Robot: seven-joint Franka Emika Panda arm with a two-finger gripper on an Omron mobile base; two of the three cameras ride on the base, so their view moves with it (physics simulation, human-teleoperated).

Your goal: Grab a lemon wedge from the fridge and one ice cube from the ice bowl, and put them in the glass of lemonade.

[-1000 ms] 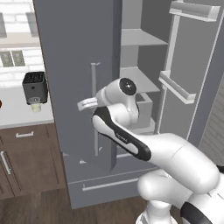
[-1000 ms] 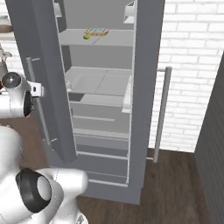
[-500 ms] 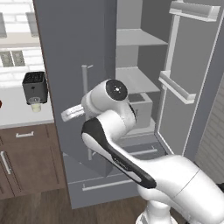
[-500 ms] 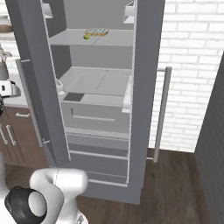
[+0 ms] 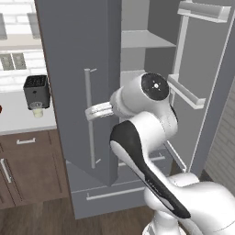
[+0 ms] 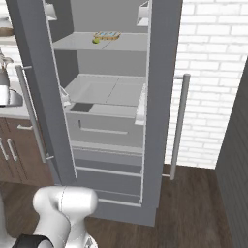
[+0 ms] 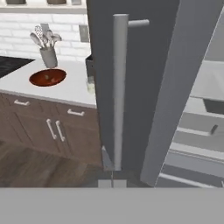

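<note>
Left base view: I log the fridge with its left door swung out and my gripper closed, empty, beside the bar handle. Right base view: lemon wedge on the far upper shelf. Hand view: ice bowl on the left counter.

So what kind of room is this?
A kitchen, rendered rather than real: a tall grey fridge standing open, brown cabinets under a white counter, and a utensil cup.
</note>
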